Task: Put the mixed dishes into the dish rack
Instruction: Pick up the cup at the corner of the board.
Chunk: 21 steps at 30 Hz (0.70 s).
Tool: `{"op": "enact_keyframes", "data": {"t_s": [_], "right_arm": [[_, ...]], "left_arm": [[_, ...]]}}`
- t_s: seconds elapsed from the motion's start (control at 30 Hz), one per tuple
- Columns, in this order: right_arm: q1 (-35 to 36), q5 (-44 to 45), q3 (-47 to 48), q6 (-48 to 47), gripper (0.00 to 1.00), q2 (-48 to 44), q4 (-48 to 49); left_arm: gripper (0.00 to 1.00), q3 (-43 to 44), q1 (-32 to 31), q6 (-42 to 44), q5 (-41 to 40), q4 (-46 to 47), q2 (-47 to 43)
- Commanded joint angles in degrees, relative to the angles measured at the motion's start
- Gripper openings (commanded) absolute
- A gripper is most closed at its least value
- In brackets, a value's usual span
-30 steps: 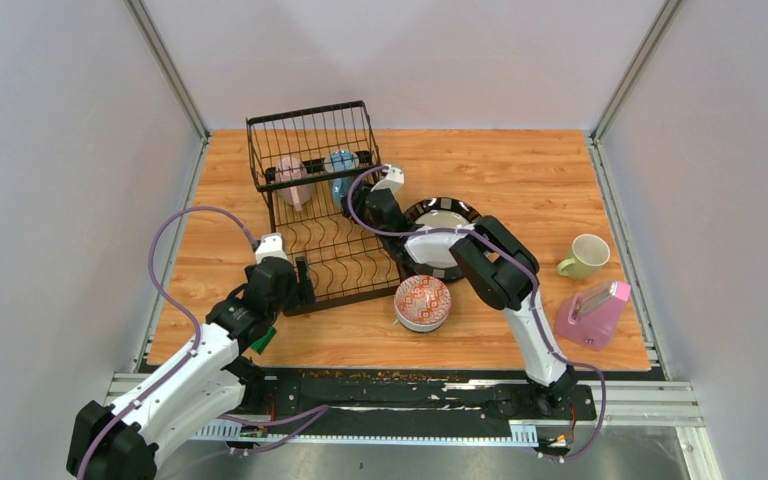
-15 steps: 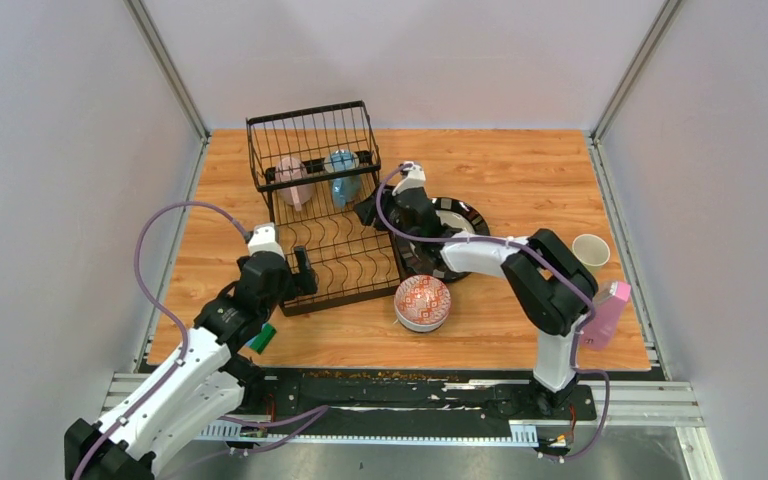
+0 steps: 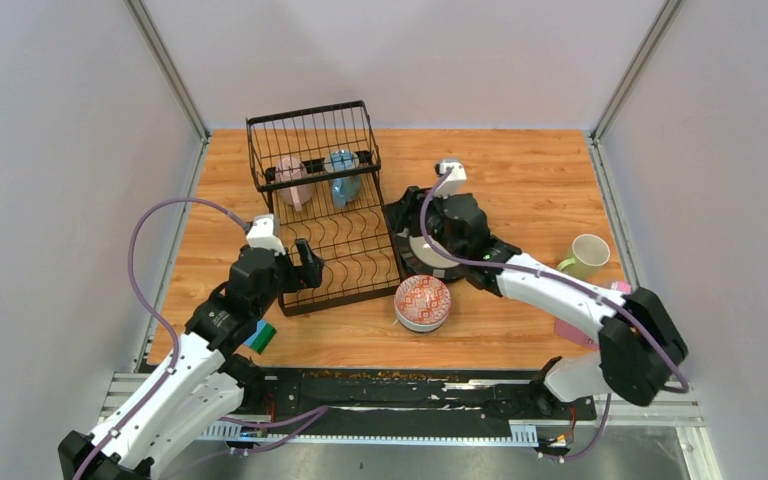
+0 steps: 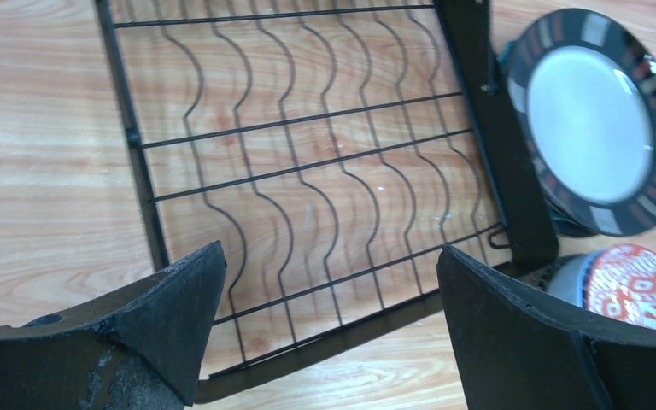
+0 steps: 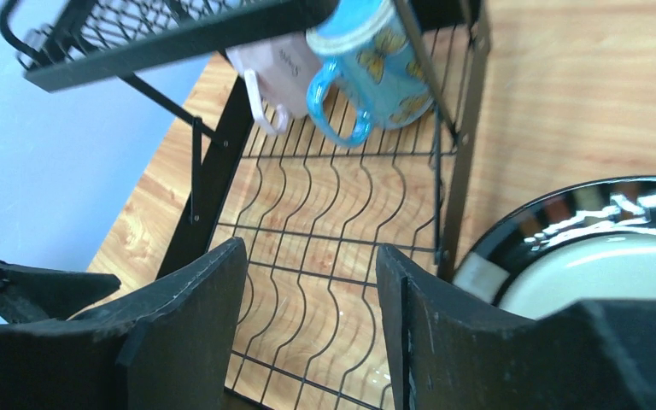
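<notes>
Our left pincer (image 4: 326, 275) hangs released, empty, over the black wire dish rack (image 4: 495, 145). Just right, the black-rimmed cream ceramic plate (image 4: 594, 111) lies on the counter (image 3: 520, 170), our right pincer (image 5: 309, 254) released near its rim. Descending, we risk a finger snagging the rack or shoving the plate into the red-patterned bowl (image 3: 422, 300).

The wooden surface (image 3: 520, 170) carries the black wire dish rack (image 3: 312, 135) at back left, a black-rimmed plate (image 3: 423, 253) just beside it, a patterned bowl (image 3: 422, 302) nearer (red and white), and a green mug (image 3: 587, 255) at the right.
</notes>
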Motion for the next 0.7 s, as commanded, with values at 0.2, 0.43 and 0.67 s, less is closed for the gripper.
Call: {"op": "enact_keyframes", "data": {"t_s": [0.2, 0.43, 0.67], "right_arm": [[-5.05, 22.53, -6.57, -11.64, 0.77, -17.76, -16.76], [-21.05, 21.93, -4.71, -5.91, 0.86, -22.70, -31.18], [-33.33, 20.38, -4.00, -1.02, 0.84, -21.91, -37.66]], "left_arm": [[1.00, 2.40, -0.15, 3.86, 12.89, 9.81, -0.34], [1.00, 2.29, -0.12, 3.71, 17.09, 12.42, 2.82], [1.00, 2.22, -0.15, 3.90, 19.07, 12.08, 3.32]]}}
